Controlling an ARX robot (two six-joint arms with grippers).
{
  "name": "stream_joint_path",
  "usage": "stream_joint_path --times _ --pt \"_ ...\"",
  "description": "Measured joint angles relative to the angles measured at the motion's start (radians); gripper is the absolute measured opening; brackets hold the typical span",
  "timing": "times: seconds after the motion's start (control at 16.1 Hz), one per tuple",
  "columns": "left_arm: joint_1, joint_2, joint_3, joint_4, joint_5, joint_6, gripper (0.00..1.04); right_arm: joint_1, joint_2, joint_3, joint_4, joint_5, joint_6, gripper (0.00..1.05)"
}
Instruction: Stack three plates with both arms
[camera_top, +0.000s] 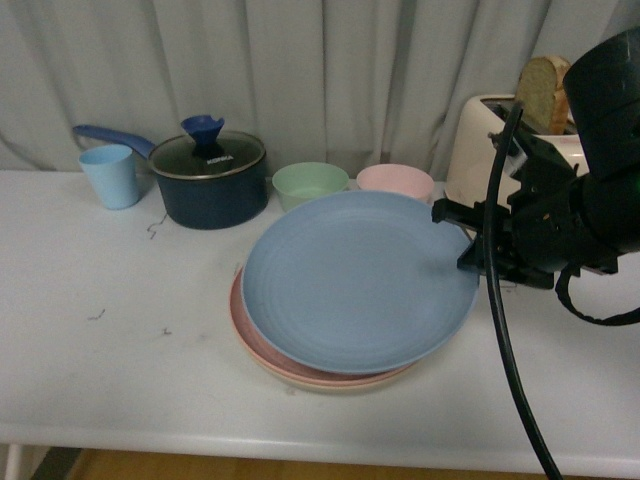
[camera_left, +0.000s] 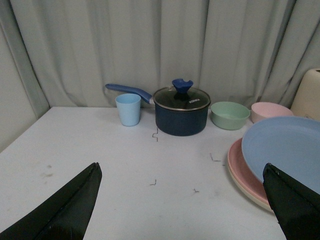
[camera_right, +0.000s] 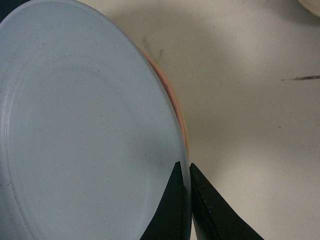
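Blue plate (camera_top: 355, 280) lies tilted over the pink plate (camera_top: 245, 335), which rests on the beige plate (camera_top: 335, 386), mid-table; right gripper (camera_top: 462, 240) is pinched on the blue plate's right rim; left gripper (camera_left: 180, 167) is spread wide, holding nothing; final stacking step in hand; next move calls for levelling, centring, lowering, then release.

white table (camera_top: 120, 370) | cup (camera_top: 110, 176) | lidded pot (camera_top: 210, 185) | green bowl (camera_top: 309, 184) | pink bowl (camera_top: 395, 180) | toaster (camera_top: 490, 150) | plate stack (camera_top: 262, 345)
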Motion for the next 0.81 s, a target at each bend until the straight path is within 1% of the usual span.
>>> stream_joint_path --times 0.12,0.19,0.31,0.43,0.5,0.56,0.62,0.68,0.74,0.81 --pt "0.0 0.0 0.0 0.0 0.0 0.0 0.98 0.001 0.048 0.009 0.016 0.0 0.017 0.03" --pt "0.0 0.0 0.0 0.0 0.0 0.0 0.98 0.0 0.076 0.029 0.024 -0.002 0.034 0.1" --pt "0.0 0.0 0.0 0.0 0.0 0.0 0.98 -0.001 0.077 0.031 0.041 -0.008 0.053 0.28" --pt "0.0 0.0 0.0 0.0 0.0 0.0 0.98 -0.015 0.046 -0.018 0.096 -0.028 0.059 0.51" --pt "0.0 0.0 0.0 0.0 0.0 0.0 0.98 -0.029 -0.011 -0.082 0.141 -0.008 0.051 0.64" --pt "0.0 0.0 0.0 0.0 0.0 0.0 0.98 -0.035 -0.079 -0.143 0.196 0.041 0.029 0.75" --pt "0.0 0.0 0.0 0.0 0.0 0.0 0.98 -0.04 -0.13 -0.151 0.212 0.049 0.012 0.9" --pt "0.0 0.0 0.0 0.0 0.0 0.0 0.98 -0.031 -0.1 -0.22 0.547 0.174 -0.064 0.86" --pt "-0.001 0.0 0.0 0.001 0.0 0.0 0.98 -0.032 -0.093 -0.364 0.817 0.302 -0.172 0.74" --pt "0.002 0.0 0.0 -0.002 -0.003 0.0 0.98 -0.037 -0.103 -0.5 0.988 0.338 -0.256 0.63"
